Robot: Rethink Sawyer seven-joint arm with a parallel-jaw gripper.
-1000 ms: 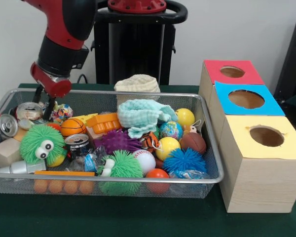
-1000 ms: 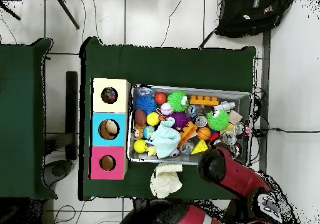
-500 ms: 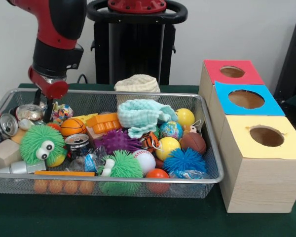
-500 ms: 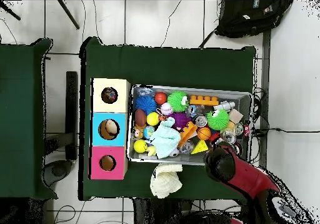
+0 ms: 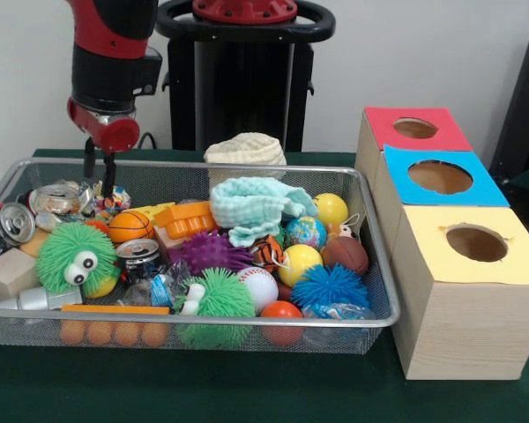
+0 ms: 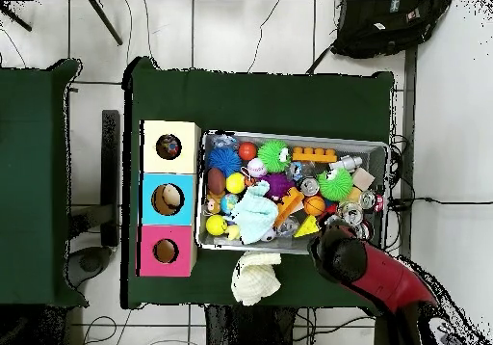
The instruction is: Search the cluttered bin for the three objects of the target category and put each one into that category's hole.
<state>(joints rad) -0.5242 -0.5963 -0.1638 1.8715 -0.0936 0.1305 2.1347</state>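
My gripper (image 5: 100, 179) hangs open over the far left corner of the wire bin (image 5: 194, 322), just above a crushed silver can (image 5: 55, 198), with nothing between its fingers. Two other cans lie nearby: one (image 5: 13, 222) at the left edge and one (image 5: 141, 256) beside the green fuzzy toy with eyes (image 5: 75, 256). Balls, spiky toys, an orange block (image 5: 187, 218) and a mint cloth (image 5: 260, 207) fill the remaining space in the bin. In the overhead view the red arm (image 6: 371, 274) covers the gripper at the bin's lower right corner.
Three wooden boxes stand to the right of the bin, with a hole in a red top (image 5: 414, 128), a blue top (image 5: 439, 176) and a yellow top (image 5: 476, 242). A folded cream cloth (image 5: 245, 148) lies behind the bin. A black backpack (image 6: 385, 25) sits on the floor.
The gripper has risen out of the bin's left corner and shifted slightly right in the front view. It holds nothing; the cans stay where they were.
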